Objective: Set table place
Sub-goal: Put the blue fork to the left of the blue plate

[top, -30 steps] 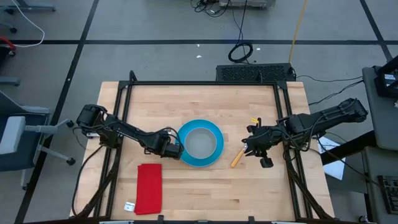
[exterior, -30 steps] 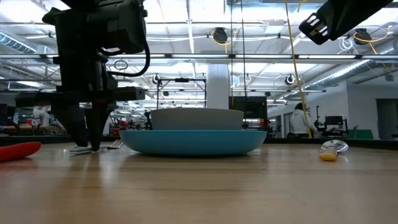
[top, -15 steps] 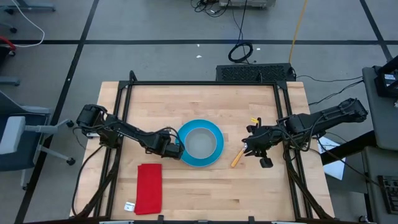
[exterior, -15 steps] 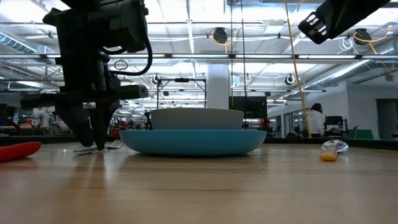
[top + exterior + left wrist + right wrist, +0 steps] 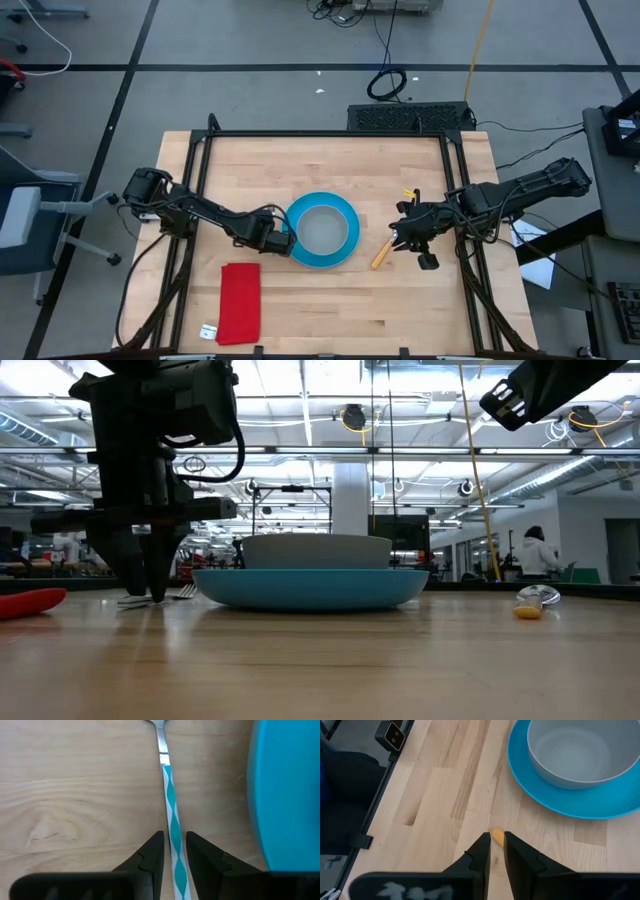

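The blue plate [image 5: 322,262] lies mid-table with the grey bowl [image 5: 322,228] standing in it. My left gripper [image 5: 278,243] is low at the plate's left rim, pointing down and narrowly open. Its fingers stand on either side of the fork's teal-and-white striped handle [image 5: 172,820]. The fork [image 5: 180,593] lies flat on the table. The orange-handled spoon [image 5: 381,256] lies flat to the right of the plate. My right gripper [image 5: 405,238] hangs raised over the spoon's orange end [image 5: 497,836], its fingers a narrow gap apart and holding nothing.
A red folded cloth [image 5: 240,302] lies toward the near left corner, with a small white tag [image 5: 208,332] beside it. A small yellow piece [image 5: 408,193] lies right of centre. Black rails run along the table's [image 5: 300,160] edges. Bare wood shows far and near of the plate.
My left gripper has kept the same opening. In the low view its fingertips were apart at the fork handle and still stand apart. The fork stays flat on the table where it was. My right arm has kept still.
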You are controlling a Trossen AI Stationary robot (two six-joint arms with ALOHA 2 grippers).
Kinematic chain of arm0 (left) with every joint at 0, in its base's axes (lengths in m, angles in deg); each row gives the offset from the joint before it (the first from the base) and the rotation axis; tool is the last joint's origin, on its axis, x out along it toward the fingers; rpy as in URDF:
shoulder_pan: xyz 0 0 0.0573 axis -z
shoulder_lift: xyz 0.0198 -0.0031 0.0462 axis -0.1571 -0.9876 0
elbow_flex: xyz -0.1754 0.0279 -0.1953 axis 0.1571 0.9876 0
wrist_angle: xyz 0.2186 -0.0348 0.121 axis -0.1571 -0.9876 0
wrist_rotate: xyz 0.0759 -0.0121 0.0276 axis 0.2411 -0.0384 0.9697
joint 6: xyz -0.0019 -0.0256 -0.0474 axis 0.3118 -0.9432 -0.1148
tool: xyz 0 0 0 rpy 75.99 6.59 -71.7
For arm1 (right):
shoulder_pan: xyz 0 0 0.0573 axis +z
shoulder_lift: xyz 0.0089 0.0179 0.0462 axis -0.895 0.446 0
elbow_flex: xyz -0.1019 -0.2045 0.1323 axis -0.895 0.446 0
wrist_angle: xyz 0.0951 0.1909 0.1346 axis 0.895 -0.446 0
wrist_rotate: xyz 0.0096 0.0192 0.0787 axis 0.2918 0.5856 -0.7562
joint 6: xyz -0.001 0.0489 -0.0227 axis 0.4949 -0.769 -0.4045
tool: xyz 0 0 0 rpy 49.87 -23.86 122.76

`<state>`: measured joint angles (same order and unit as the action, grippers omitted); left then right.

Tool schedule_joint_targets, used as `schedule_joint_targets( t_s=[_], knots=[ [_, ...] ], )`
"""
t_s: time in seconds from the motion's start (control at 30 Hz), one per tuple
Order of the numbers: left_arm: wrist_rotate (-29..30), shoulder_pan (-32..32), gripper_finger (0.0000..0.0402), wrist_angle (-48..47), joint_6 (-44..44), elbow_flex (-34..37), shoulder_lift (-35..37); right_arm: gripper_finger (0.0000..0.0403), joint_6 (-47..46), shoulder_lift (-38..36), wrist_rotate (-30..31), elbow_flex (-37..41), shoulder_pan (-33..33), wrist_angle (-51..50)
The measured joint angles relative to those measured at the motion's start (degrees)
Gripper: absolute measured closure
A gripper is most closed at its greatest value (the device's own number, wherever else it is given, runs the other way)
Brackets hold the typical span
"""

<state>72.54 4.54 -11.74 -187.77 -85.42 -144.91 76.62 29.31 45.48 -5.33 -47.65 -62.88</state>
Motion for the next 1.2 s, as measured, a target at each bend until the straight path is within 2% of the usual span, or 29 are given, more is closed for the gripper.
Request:
schedule_joint_targets(
  t_s=[1.2],
  knots=[
    [-1.15, 0.0, 0.0314, -1.71, 0.41, -0.31, 0.5, 0.0358, -0.63, 0.0, 0.0, 0.0, -0.01, 1.49]
  ],
)
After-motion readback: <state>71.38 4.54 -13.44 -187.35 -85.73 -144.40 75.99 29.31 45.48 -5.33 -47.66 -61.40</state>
